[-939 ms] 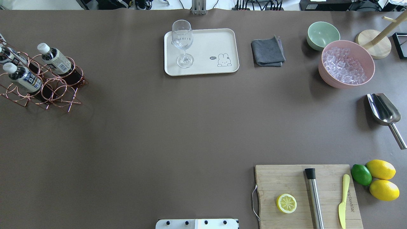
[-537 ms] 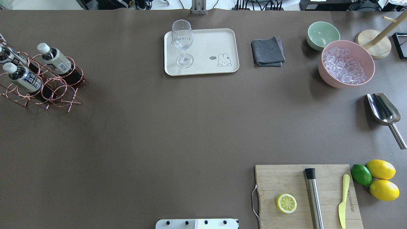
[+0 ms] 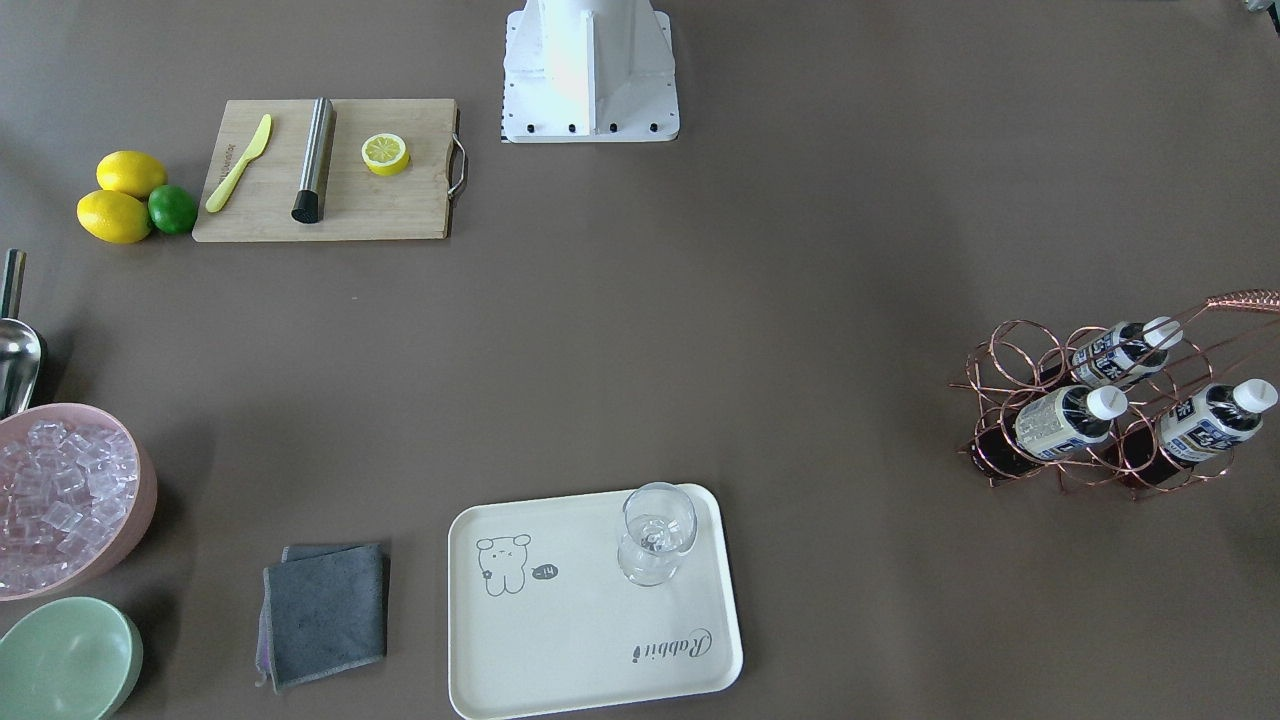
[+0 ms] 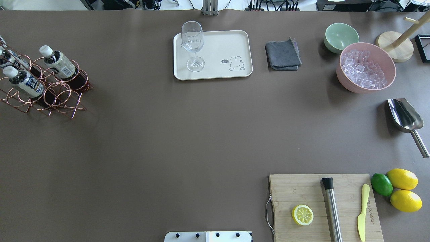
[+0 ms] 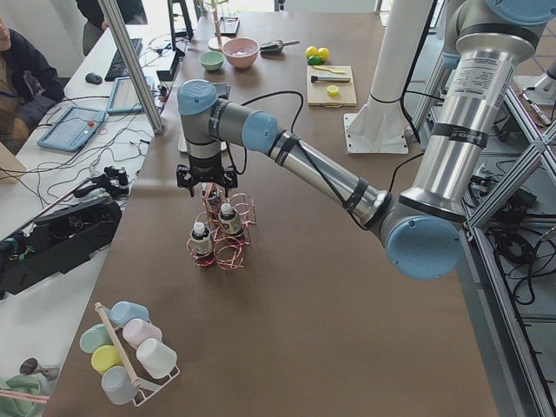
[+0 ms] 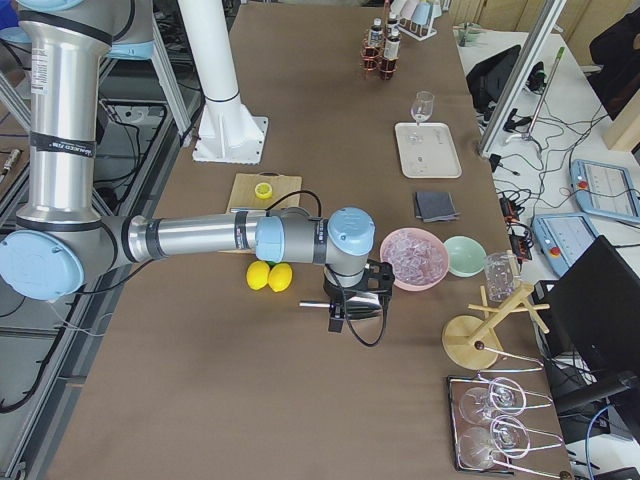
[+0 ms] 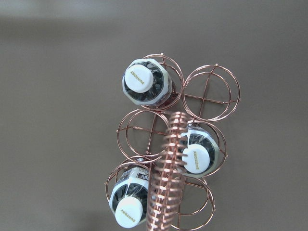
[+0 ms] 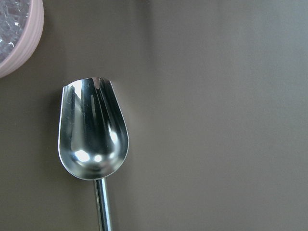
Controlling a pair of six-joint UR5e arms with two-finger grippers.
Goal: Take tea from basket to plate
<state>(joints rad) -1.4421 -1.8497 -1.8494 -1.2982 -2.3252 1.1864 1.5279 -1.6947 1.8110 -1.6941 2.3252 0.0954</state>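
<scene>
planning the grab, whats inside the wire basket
The basket holds three tea bottles in three of six ring cells; the rest are empty. Its twisted handle partly covers one bottle.

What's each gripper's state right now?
Left gripper: above the basket; open.
Right gripper: above the scoop; open.

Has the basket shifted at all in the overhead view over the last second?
No. The basket sits at the same spot, far left of the plate, and its three bottles lean as before.
</scene>
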